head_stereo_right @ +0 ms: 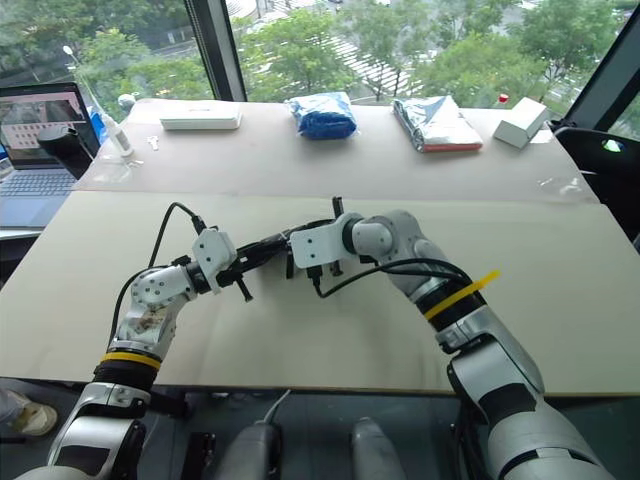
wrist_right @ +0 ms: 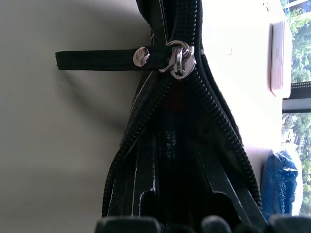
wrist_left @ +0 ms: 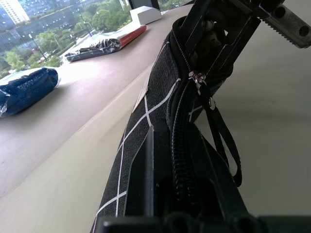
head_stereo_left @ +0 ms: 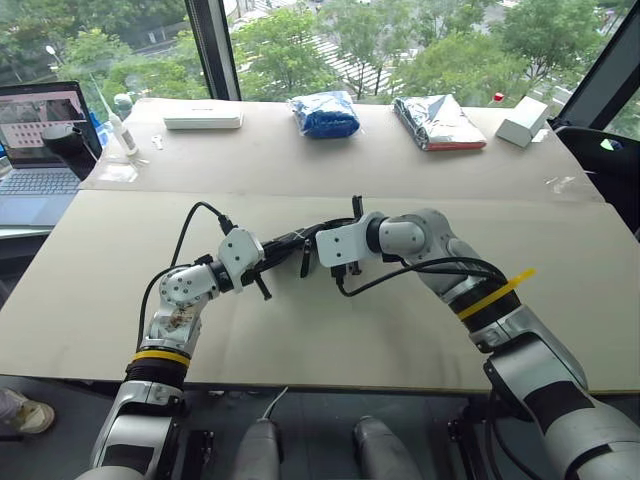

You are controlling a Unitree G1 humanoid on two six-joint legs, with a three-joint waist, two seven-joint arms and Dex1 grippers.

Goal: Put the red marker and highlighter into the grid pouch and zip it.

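Between the two arms, above the middle of the pale tabletop (head_stereo_left: 120, 300), the left tool (head_stereo_left: 262, 262) is clenched on one end of the grid pouch (head_stereo_left: 300, 240), a flat black fabric pencil case crossed by white grid lines. The right tool (head_stereo_left: 330, 262) is at the pouch's other end, its fingers narrowly parted inside the open mouth. The pouch is held up between them, clear of the tabletop, with its zipper edge showing.

From the right wrist view, the zipper is partly done up: the silver slider (wrist_right: 181, 59) sits some way along the teeth, and the two rows of black teeth spread apart from it toward the right tool, leaving the mouth gaping there. A flat black pull strap (wrist_right: 97, 59) sticks out sideways from the slider. Inside the opening it is too dark to tell what lies there.

Along the far edge of the tabletop lie a flat white box (head_stereo_left: 203, 120), a crumpled blue packet (head_stereo_left: 325, 114), a silver packet with a red edge (head_stereo_left: 438, 122) and a small white box (head_stereo_left: 523, 121) near the far right corner. Off the left edge stands an open laptop (head_stereo_left: 40, 150).
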